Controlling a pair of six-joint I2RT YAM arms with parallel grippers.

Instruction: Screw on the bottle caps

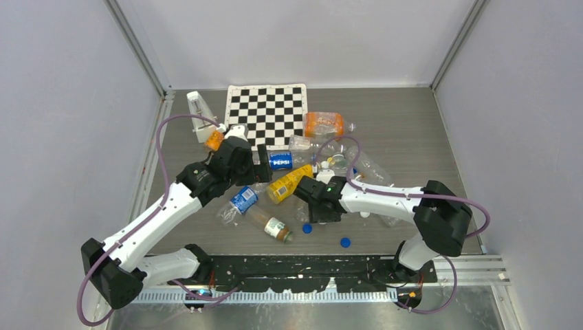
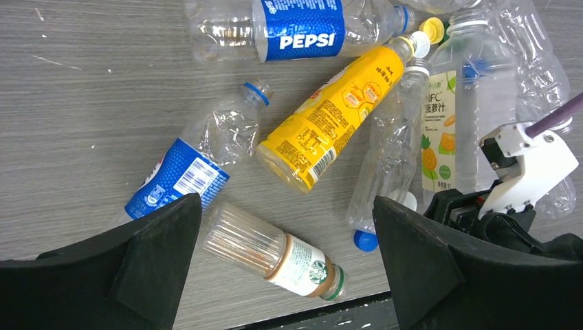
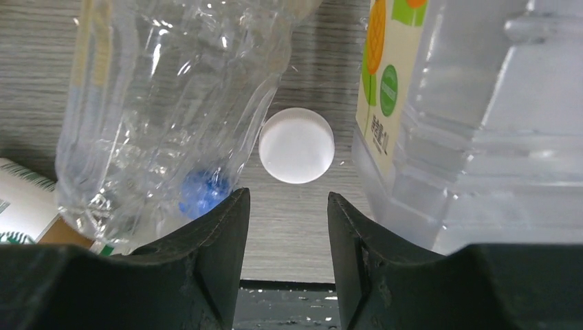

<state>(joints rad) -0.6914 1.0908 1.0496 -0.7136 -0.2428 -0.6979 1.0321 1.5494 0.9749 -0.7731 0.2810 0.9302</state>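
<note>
Two blue bottle caps [image 1: 307, 228] lie flat on the grey wood-grain surface [image 1: 412, 130], pale walls around, just beside right hand [image 1: 316, 206]. Left wrist: left hand [image 2: 285, 206] wide, empty, over bottles [image 2: 330, 117]. Right wrist: hand narrow, empty; white cap [image 3: 297, 145] just ahead of the fingertips, closed top up, axis vertical.

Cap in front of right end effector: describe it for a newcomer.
Before the checkerboard mat lies a bottle pile; the right end effector reaches into its near side. Ahead of it, between a crumpled clear bottle and a fruit-label bottle, sits a white cap; the neighbouring cap is blue.
</note>
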